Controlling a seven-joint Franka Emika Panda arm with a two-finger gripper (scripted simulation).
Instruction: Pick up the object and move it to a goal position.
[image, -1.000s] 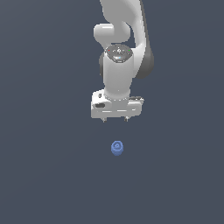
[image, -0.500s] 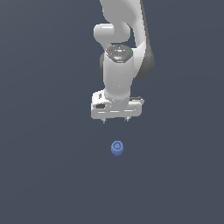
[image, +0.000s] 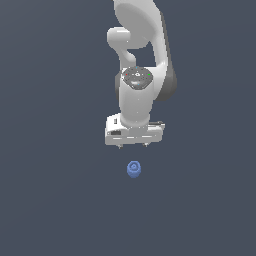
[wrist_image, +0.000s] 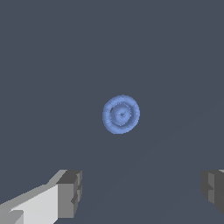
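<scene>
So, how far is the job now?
Done: nothing is grasped yet. In hand: the open claw hangs above the blue object, fingers wide apart and clear of it. Left: descend, grip it, lift, carry to the goal, which the views do not show.

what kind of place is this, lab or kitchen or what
Most likely a bare simulated test scene, not a real room. A flat, featureless dark grey-blue surface fills both views, with only a smooth white robot arm and a small blue ridged cylinder-like object on it, below its open gripper.
</scene>
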